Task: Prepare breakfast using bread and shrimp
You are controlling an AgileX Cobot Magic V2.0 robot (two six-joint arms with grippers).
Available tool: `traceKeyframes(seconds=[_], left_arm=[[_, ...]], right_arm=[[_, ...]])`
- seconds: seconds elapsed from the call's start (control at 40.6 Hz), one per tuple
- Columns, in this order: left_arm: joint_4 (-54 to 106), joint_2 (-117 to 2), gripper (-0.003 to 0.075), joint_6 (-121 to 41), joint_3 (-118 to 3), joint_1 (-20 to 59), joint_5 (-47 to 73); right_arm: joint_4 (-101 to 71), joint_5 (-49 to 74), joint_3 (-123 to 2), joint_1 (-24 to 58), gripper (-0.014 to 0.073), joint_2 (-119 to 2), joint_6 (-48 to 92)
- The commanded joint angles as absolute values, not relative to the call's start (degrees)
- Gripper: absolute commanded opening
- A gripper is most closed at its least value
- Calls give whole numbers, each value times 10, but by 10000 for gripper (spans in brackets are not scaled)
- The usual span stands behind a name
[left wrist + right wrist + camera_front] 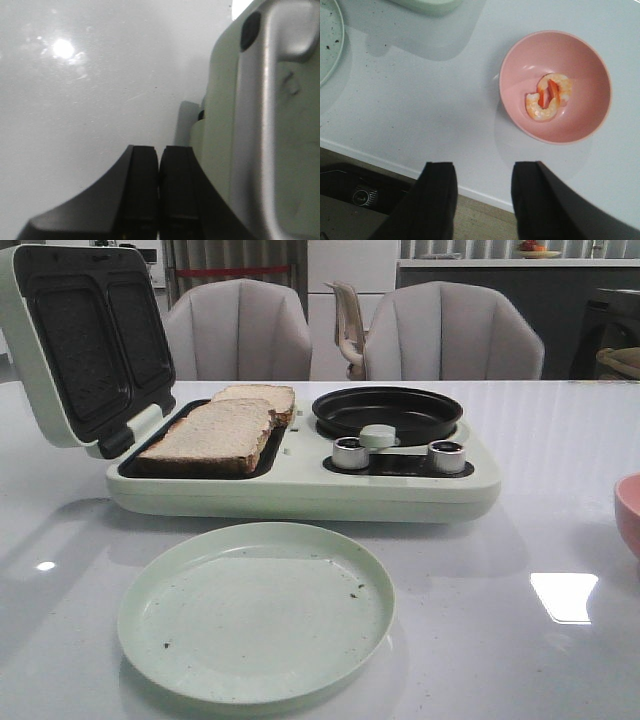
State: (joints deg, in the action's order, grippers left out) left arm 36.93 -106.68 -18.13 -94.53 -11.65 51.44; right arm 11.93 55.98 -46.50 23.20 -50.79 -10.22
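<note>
Two bread slices (pixel 218 433) lie in the open pale green breakfast maker (pixel 300 485), the near slice overlapping the far one (pixel 262 396). The shrimp (pixel 549 97) lies in a pink bowl (pixel 580 60) near the table's front edge; the bowl's rim shows at the right edge of the front view (pixel 630 510). My right gripper (pixel 484 167) is open and empty, over the table's front edge, short of the bowl. My left gripper (pixel 159 150) is nearly shut and empty above the table, next to the maker's lid and its silver handle (pixel 280 125). Neither arm shows in the front view.
A pale green plate (pixel 256 610) lies in front of the maker; its rim also shows in the right wrist view (pixel 327 40). The maker has a round black pan (pixel 387 412) and two silver knobs (pixel 350 452). The lid (pixel 80 340) stands open at the left. Chairs stand behind the table.
</note>
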Motion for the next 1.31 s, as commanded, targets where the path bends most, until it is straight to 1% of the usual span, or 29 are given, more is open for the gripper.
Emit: traceKeyframes(seconds=[0.0, 0.246, 0.616, 0.813, 0.937, 1.109, 1.282], left_arm=[[442, -1040, 112, -214, -975, -114, 520], [463, -1038, 112, -240, -975, -98, 555], [455, -1014, 111, -265, -964, -4, 547], [452, -917, 111, -304, -857, 42, 463], [452, -852, 111, -332, -777, 76, 457], [443, -766, 111, -348, -666, 143, 404], [411, -699, 111, -347, -595, 211, 401]], right_arm=[[134, 537, -480, 230, 394, -500, -102], [134, 537, -480, 230, 394, -500, -102], [134, 537, -480, 230, 394, -500, -102], [134, 537, -480, 230, 394, -500, -102], [134, 537, -480, 230, 394, -500, -102], [134, 537, -480, 230, 394, -500, -102], [134, 537, -480, 230, 394, -500, -102]])
